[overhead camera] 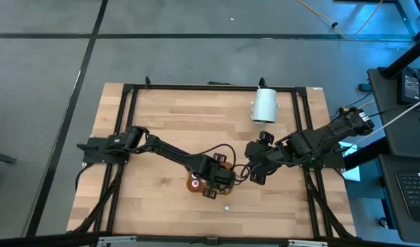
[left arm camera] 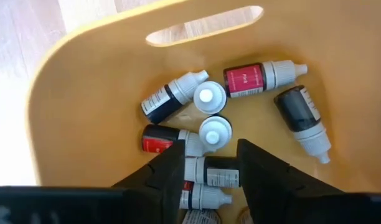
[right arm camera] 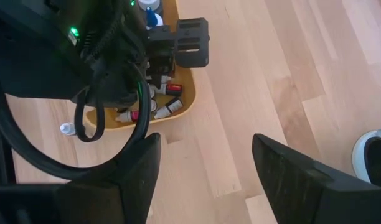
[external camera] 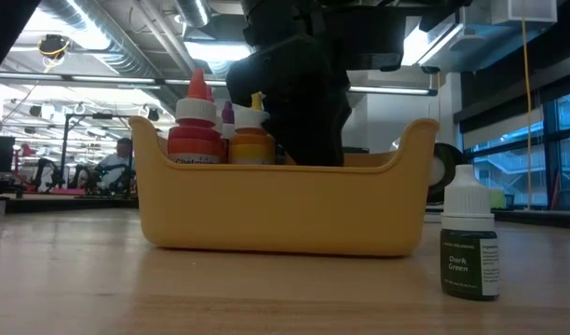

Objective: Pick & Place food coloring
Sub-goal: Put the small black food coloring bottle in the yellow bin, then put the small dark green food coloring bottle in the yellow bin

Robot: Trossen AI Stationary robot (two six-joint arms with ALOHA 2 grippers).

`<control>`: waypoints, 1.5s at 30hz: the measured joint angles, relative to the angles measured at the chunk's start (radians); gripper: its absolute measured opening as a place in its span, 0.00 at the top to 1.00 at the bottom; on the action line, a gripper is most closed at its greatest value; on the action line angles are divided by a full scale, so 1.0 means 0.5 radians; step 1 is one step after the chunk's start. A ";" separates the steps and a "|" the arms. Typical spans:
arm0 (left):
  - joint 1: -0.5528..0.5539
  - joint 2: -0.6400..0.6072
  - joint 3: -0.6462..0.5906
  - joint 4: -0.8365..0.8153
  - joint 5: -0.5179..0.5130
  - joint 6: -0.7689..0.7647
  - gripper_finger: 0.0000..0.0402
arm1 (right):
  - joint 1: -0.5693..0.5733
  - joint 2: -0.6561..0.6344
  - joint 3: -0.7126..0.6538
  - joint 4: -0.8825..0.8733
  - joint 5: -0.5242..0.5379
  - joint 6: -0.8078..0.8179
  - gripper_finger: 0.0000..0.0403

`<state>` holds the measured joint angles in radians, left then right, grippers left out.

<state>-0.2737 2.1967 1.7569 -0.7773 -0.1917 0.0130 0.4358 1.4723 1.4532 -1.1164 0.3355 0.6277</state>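
The pale wooden table (overhead camera: 162, 116) carries a mustard-yellow plastic tray (external camera: 280, 205), evidently the collecting bin, since a jumble of thumb-sized food coloring bottles (left arm camera: 206, 140) lies inside. The left gripper (left arm camera: 209, 171) hangs in the tray, fingers partly apart over a white-capped bottle (left arm camera: 209, 172), gripping nothing, which looks like a release. The right gripper (right arm camera: 203, 162) waits alongside, spread wide and empty. One dark green dropper bottle (external camera: 469, 247) stands outside, just beside the tray.

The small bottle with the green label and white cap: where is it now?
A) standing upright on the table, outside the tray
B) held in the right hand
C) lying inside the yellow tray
A: in the low view the green-labelled bottle stands upright on the table beside the yellow tray, not touching it.
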 joint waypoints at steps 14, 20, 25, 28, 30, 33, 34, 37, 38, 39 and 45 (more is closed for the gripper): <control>0.022 -0.201 0.002 -0.106 -0.052 0.105 0.48 | 0.002 0.000 0.000 0.004 -0.001 0.000 0.37; 0.067 -0.329 0.002 -0.103 -0.057 0.172 0.48 | 0.002 0.000 0.000 -0.001 0.000 -0.003 0.37; 0.139 -0.448 0.000 -0.078 0.188 0.157 0.48 | 0.000 -0.001 0.000 0.007 0.002 0.069 0.37; 0.149 -0.504 0.000 0.008 0.375 0.178 0.48 | 0.015 -0.002 0.000 0.001 -0.001 0.124 0.37; 0.133 -0.527 0.000 0.084 0.502 0.203 0.48 | 0.054 -0.005 -0.001 -0.044 0.012 0.145 0.37; 0.085 -0.544 0.001 0.177 0.666 0.148 0.48 | 0.159 -0.019 -0.002 -0.063 0.126 0.181 0.37; 0.063 -0.542 0.001 0.228 0.687 0.107 0.48 | 0.200 -0.028 -0.002 -0.079 0.168 0.201 0.37; -0.022 -0.541 0.001 0.371 0.643 0.039 0.48 | 0.320 -0.034 -0.002 -0.126 0.246 0.261 0.37; -0.055 -0.535 0.001 0.435 0.607 0.039 0.48 | 0.361 -0.034 -0.002 -0.153 0.246 0.285 0.37; -0.087 -0.527 0.001 0.503 0.551 0.023 0.48 | 0.400 -0.034 -0.002 -0.175 0.242 0.317 0.37; -0.245 -0.474 0.000 0.724 0.315 -0.193 0.48 | 0.631 -0.032 -0.029 -0.206 0.214 0.431 0.37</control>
<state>-0.3960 1.9597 1.7569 -0.4154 -0.0340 -0.0834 0.7515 1.4563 1.4387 -1.2194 0.4423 0.8430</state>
